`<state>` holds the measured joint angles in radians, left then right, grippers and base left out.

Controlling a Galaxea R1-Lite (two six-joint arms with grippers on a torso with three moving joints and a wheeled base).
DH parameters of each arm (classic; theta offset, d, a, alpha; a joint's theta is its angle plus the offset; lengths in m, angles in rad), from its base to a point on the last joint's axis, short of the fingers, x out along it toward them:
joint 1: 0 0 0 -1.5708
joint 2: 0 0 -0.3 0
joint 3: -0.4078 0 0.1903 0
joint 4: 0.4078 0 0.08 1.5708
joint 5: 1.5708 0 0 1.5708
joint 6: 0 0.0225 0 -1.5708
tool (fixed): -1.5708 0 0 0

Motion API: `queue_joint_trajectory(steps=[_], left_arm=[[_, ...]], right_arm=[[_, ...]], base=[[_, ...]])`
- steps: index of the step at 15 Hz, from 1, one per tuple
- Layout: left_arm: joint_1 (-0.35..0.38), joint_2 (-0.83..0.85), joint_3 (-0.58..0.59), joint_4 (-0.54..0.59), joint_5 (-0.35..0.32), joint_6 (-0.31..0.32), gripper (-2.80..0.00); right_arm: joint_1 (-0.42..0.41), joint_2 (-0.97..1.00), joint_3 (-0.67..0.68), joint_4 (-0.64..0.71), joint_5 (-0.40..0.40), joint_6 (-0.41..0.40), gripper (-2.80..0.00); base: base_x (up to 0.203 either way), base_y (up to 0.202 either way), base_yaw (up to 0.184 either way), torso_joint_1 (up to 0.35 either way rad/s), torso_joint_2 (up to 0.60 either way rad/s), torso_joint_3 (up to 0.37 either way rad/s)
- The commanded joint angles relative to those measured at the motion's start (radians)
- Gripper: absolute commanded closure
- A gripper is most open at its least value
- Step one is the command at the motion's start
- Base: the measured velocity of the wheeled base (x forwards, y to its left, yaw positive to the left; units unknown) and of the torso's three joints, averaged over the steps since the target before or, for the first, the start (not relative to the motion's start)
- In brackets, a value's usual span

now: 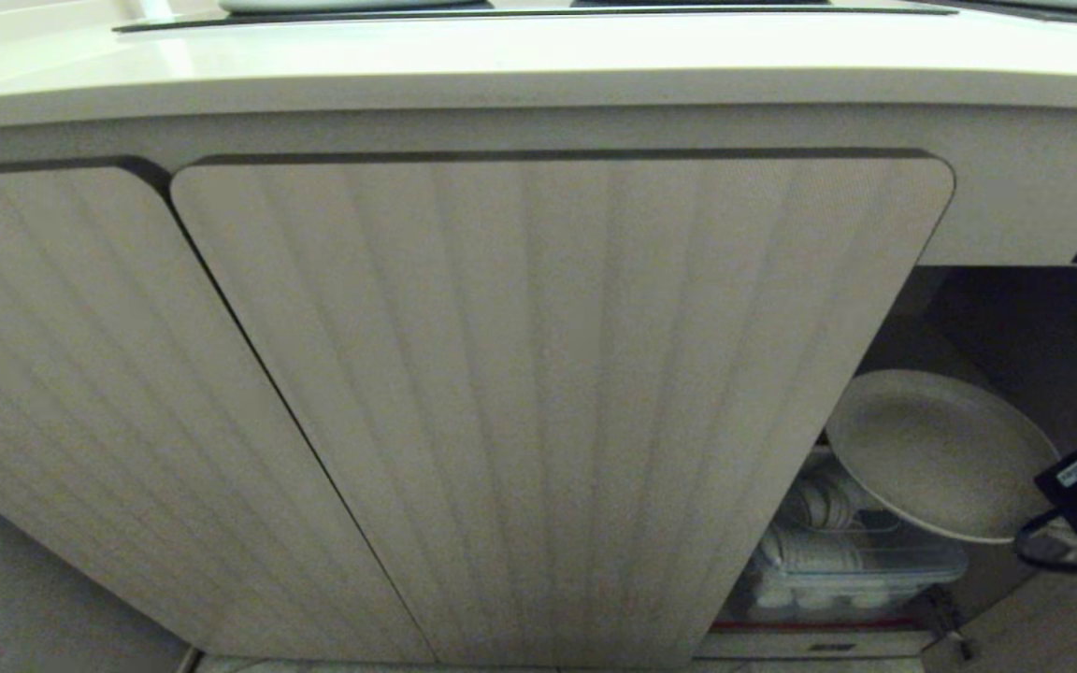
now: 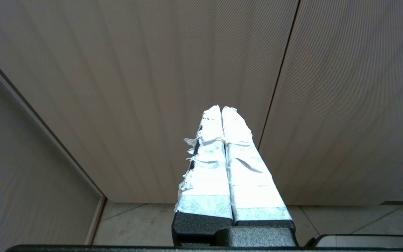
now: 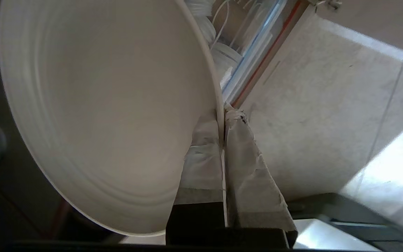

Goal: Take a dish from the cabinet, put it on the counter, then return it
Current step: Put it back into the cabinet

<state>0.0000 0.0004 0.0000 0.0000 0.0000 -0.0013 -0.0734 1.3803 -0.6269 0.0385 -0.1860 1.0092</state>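
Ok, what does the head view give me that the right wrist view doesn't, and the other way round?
Head view only: the counter above and the closed ribbed cabinet door.
Right wrist view only: the right gripper with its jaws shut on the dish's rim, and the floor tiles.
Both: the dish and the stacked white crockery behind it.
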Motion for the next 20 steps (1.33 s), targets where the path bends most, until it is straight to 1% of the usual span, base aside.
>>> queue_joint_trajectory(steps=[1, 4, 10, 13, 16, 20], left_arm=[[0.0, 0.0, 0.0, 0.0, 0.0, 0.0, 0.0], [0.0, 0.0, 0.0, 0.0, 0.0, 0.0, 0.0], [0.0, 0.0, 0.0, 0.0, 0.0, 0.0, 0.0], [0.0, 0.0, 0.0, 0.0, 0.0, 0.0, 0.0], [0.0, 0.0, 0.0, 0.0, 0.0, 0.0, 0.0], [0.0, 0.0, 0.0, 0.0, 0.0, 0.0, 0.0]], right_arm=[[0.0, 0.039, -0.018, 0.0, -0.001, 0.022, 0.0], [-0.006, 0.057, -0.018, -0.035, -0.001, 0.06, 0.0], [-0.034, 0.107, -0.022, -0.098, -0.001, 0.089, 0.0], [-0.034, 0.131, -0.024, -0.133, -0.001, 0.119, 0.0], [-0.034, 0.151, -0.025, -0.148, 0.003, 0.121, 0.0], [-0.045, 0.196, -0.038, -0.211, 0.003, 0.121, 0.0]], base=[[0.0, 0.0, 0.0, 0.0, 0.0, 0.0], [0.0, 0.0, 0.0, 0.0, 0.0, 0.0], [0.0, 0.0, 0.0, 0.0, 0.0, 0.0], [0.0, 0.0, 0.0, 0.0, 0.0, 0.0], [0.0, 0.0, 0.0, 0.0, 0.0, 0.0], [0.0, 0.0, 0.0, 0.0, 0.0, 0.0]])
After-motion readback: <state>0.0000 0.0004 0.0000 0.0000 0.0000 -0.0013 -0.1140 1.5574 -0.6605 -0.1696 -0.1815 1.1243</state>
